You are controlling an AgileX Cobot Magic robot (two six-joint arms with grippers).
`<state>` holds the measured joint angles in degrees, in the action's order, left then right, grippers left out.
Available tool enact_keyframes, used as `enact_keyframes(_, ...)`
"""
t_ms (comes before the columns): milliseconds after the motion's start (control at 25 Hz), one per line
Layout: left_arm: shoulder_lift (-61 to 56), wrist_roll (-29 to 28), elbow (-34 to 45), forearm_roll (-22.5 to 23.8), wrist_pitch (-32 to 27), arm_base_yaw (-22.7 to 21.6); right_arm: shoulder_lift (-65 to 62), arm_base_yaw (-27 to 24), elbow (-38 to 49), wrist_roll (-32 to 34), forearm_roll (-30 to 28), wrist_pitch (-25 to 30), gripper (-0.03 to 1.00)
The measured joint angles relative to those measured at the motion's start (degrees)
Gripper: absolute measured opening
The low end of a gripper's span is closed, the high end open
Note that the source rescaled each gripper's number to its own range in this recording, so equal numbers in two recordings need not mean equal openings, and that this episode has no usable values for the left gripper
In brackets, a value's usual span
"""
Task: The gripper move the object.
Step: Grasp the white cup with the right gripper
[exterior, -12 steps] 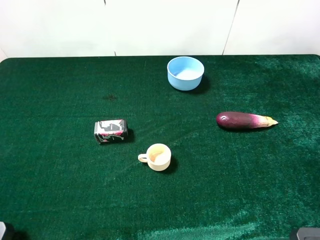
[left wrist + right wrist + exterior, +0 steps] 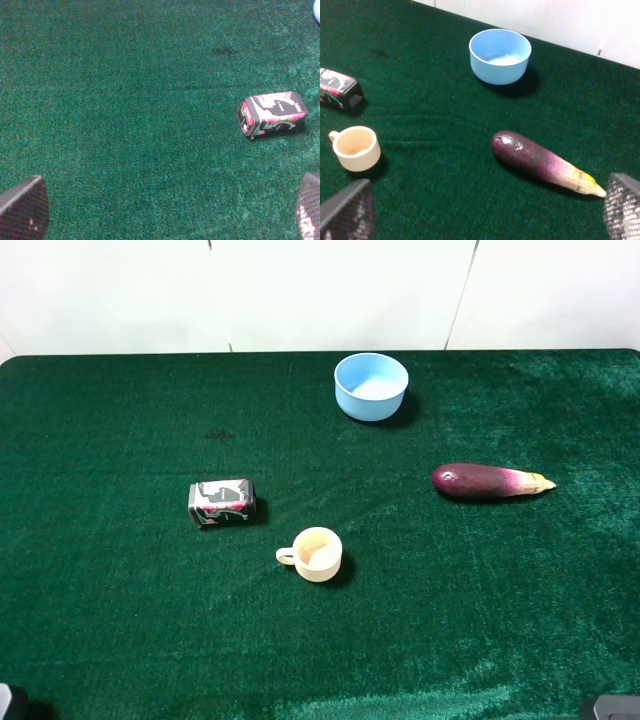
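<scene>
Cream mug [image 2: 319, 554] stands unmoved near the carton [image 2: 222, 502], and both arms' jaws remain wide apart.

Green table [image 2: 120, 620]: mug [image 2: 319, 554], bowl [image 2: 371, 386], eggplant [image 2: 488, 481] (carton [image 2: 221, 502])

The high camera sits above the robot's side and looks down across the whole green desk [image 2: 120, 640] to the white wall [image 2: 330, 290] at the far edge. The left wrist camera hangs much nearer, aimed down past the left fingers [image 2: 22, 210], and catches only the small box [image 2: 271, 114]. The right wrist camera tilts forward past the right fingers [image 2: 347, 212], taking in the mug [image 2: 355, 147], blue bowl [image 2: 500, 55], eggplant [image 2: 540, 162] and wall. All three views share the box.
</scene>
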<state>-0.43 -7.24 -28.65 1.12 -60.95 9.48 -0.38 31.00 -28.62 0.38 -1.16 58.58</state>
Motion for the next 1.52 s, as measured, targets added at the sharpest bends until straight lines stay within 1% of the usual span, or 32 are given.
enact_keyframes(640,0.0,0.0,0.0,0.0,0.0,0.0,0.0,0.0,0.0,0.0,0.2,0.0,1.00)
enact_keyframes(760,0.0,0.0,0.0,0.0,0.0,0.0,1.8,0.0,0.0,0.2,0.1,0.0,1.00)
enact_keyframes(1000,0.0,0.0,0.0,0.0,0.0,0.0,12.1,0.0,0.0,0.6,0.0,0.0,1.00)
enact_keyframes(1280,0.0,0.0,0.0,0.0,0.0,0.0,28.7,0.0,-0.2,2.2,-1.6,-0.3,1.00)
enact_keyframes(1520,0.0,0.0,0.0,0.0,0.0,0.0,43.1,0.0,-4.2,4.9,-2.6,-4.3,1.00)
